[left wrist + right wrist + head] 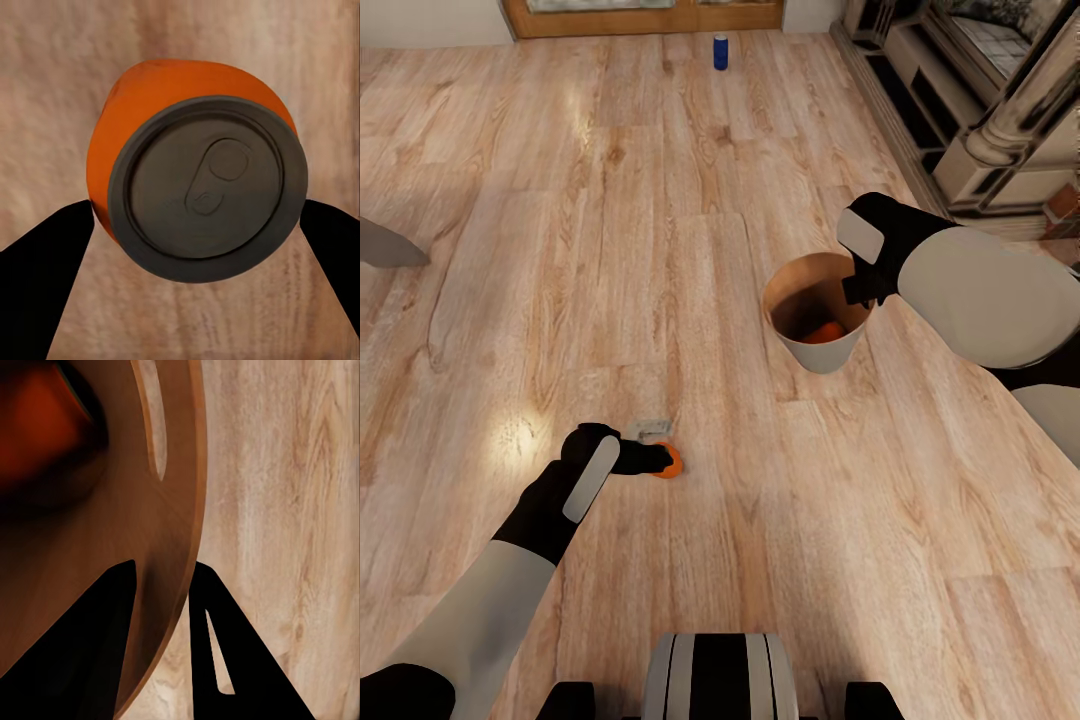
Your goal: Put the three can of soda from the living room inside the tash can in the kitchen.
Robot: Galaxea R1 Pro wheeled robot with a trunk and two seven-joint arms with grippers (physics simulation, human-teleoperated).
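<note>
An orange can of soda (671, 461) is held above the wood floor, and my left gripper (657, 459) is shut on it. In the left wrist view its dark top (206, 187) faces the camera, with a black finger (41, 289) against each side. The tash can (822, 358), pale outside and coppery inside, is held up off the floor to the right. My right gripper (865, 290) is shut on its rim, one finger (90, 637) inside and one outside the wall (169, 510). Another orange can (825, 333) lies inside it. A dark blue can (720, 52) stands far ahead.
The pale ornate fireplace (1000, 110) and its hearth line the right back. A wooden-framed piece (650, 15) runs along the far edge. A grey object (385, 245) juts in at the left. Open wood floor lies between me and the blue can.
</note>
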